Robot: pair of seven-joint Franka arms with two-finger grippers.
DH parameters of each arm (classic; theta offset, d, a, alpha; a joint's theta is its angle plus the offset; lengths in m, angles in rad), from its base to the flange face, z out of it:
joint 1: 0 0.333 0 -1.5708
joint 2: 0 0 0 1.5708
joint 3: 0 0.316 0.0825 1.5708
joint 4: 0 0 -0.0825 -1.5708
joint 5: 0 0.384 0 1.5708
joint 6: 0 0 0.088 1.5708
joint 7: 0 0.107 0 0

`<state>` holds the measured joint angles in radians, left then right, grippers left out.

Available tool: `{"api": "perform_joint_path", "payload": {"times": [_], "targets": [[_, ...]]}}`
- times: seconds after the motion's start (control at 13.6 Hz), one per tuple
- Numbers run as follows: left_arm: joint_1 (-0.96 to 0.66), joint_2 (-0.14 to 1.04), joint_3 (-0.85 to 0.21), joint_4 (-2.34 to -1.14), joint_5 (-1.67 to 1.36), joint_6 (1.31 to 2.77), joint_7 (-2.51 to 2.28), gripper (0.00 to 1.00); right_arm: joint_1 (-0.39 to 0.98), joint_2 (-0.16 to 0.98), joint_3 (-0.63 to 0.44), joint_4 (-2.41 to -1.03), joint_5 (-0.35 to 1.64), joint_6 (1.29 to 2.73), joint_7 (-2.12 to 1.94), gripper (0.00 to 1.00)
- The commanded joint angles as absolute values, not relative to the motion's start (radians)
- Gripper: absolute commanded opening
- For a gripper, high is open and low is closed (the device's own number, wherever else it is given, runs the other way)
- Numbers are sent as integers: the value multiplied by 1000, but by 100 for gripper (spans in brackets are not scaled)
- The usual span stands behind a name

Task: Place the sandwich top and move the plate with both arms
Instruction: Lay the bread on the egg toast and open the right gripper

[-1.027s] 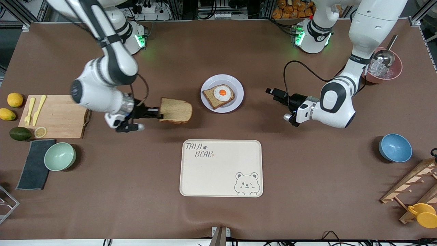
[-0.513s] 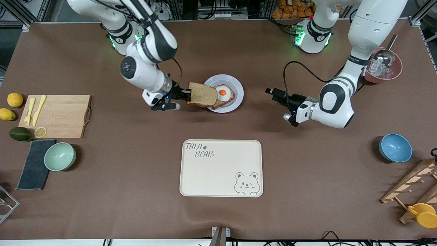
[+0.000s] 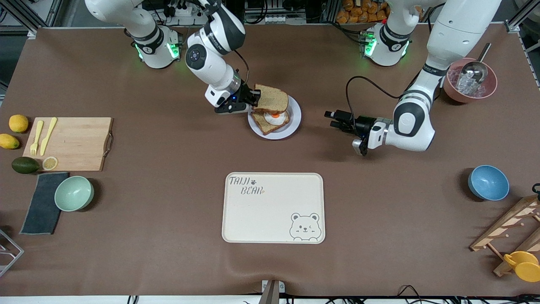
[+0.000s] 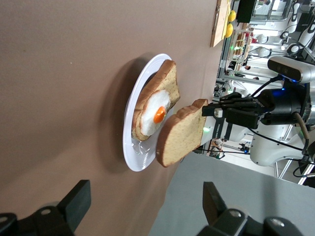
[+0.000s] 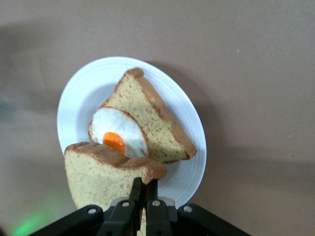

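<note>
Two arms share the job: the left gripper (image 3: 333, 118) waits spread wide beside the plate (image 3: 294, 122), ready for the carry, while the right gripper (image 3: 252, 97) pinches the sandwich top (image 3: 271, 99) by its edge, tilted over the egg slice (image 3: 270, 120).

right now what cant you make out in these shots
- Fried egg, front view: the sandwich top held over it by the shut right gripper covers part of it.
- Plate, front view: its edge toward the right arm's base is hidden under that slice.
- Left gripper, left wrist view: open beside the plate, cut off behind its fingertips by the frame edge.
</note>
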<state>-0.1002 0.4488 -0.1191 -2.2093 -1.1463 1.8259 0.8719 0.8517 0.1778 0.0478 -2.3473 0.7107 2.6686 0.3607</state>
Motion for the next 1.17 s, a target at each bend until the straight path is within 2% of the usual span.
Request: {"api": "perform_joint_path", "payload": {"times": [0.0,0.44,0.51,0.59,0.66,0.73,0.95,1.1], "targets": [[-133,456,-123,-2220,-1183,1890,896,100,884,219,34,-2355,732,2745,391,0],[-178,491,-123,-2226,-1325,1907,929,100,865,265,32,-2316,755,2772,414,0],[-178,500,-123,-2226,-1339,1907,949,100,865,278,32,-2297,761,2767,443,41],[-181,506,-121,-2226,-1377,1907,968,100,865,287,32,-2269,762,2763,477,65],[-195,506,-121,-2226,-1403,1908,971,100,864,290,32,-2247,761,2752,500,75],[-205,508,-121,-2226,-1416,1919,971,100,862,291,31,-2235,761,2735,503,100],[-245,508,-121,-2226,-1474,1956,973,100,832,285,26,-2217,759,2715,496,100],[-258,509,-121,-2233,-1474,1989,977,100,770,264,20,-2166,746,2570,500,100]]}}
